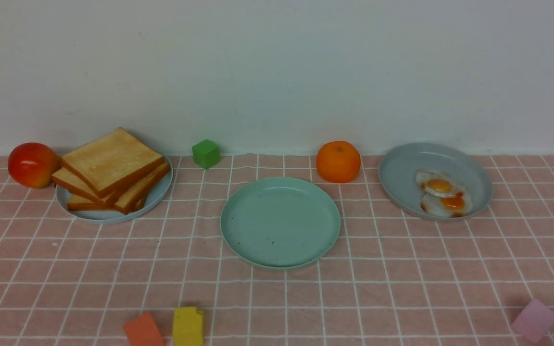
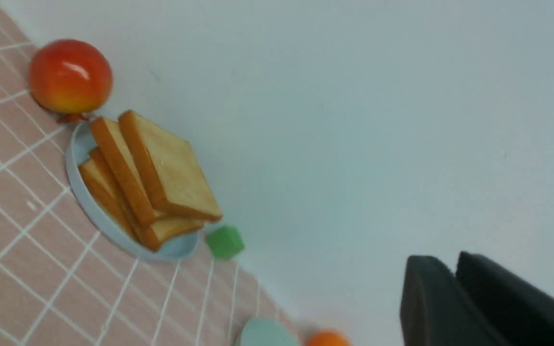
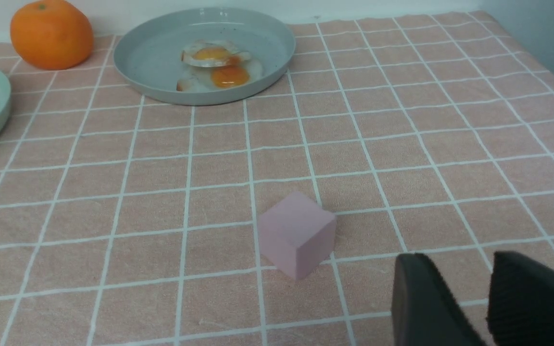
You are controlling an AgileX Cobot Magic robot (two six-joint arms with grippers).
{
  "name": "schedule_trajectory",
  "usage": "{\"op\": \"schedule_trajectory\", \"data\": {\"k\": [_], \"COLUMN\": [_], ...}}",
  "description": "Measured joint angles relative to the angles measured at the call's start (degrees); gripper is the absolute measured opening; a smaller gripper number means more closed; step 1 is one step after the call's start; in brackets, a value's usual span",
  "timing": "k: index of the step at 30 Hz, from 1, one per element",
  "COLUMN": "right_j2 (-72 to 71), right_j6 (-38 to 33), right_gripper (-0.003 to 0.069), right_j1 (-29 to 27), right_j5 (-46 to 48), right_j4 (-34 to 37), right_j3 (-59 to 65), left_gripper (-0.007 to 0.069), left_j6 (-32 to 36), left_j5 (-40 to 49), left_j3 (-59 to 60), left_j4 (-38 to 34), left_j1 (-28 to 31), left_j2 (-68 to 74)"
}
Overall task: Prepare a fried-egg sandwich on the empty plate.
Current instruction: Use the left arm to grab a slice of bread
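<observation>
So the toast is sitting in a messy pile on the pale blue plate, over at the far left of the worktop by the wall. The slices are pretty much square, so no real long axis to work with, but the top one is lying slantwise with a corner pointing at the wall. The fried eggs are overlapping on the grey-blue plate at the far right, and the mint-green plate is waiting bare in the middle, so I'd say nothing's built yet.

Neither pincer is showing in the front view, so the toast is lying out ahead of the left pincer, toward the wall. That arm is the nearer one for bread, and the right arm is the nearer one for egg. The left pincer is looking clenched on nothing, tips together, so it'd need to open before going for a slice. The right pincer is hanging released with a gap between its tips, near the pink block.

Further out, an apple is crowding the bread plate's outer side, so I'd be coming in from the front edge, personally.
</observation>
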Motion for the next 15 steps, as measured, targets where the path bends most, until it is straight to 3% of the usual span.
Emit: {"op": "schedule_trajectory", "data": {"k": [2,6,8,11,15], "right_j2": [0.0,0.0,0.0,0.0,0.0], "right_j6": [0.0,0.0,0.0,0.0,0.0], "right_gripper": [0.0241,0.0241,0.0241,0.0241,0.0241], "right_j1": [0.0,0.0,0.0,0.0,0.0], "right_j5": [0.0,0.0,0.0,0.0,0.0], "right_j4": [0.0,0.0,0.0,0.0,0.0], "right_j3": [0.0,0.0,0.0,0.0,0.0], "left_gripper": [-0.0010,-0.0013,-0.0013,-0.0013,-0.0013], "left_j6": [3.7,16.8,21.5,23.0,23.8], "left_j5": [7.7,25.7,34.0,41.0,43.8], "left_j3": [-5.7,-18.5,-25.6,-32.3,-39.2], "left_j4": [3.1,6.7,7.0,7.0,7.4], "left_j1": [0.0,-1.0,-5.3,-11.6,-18.9], "left_j2": [5.0,19.1,28.0,35.8,46.9]}}
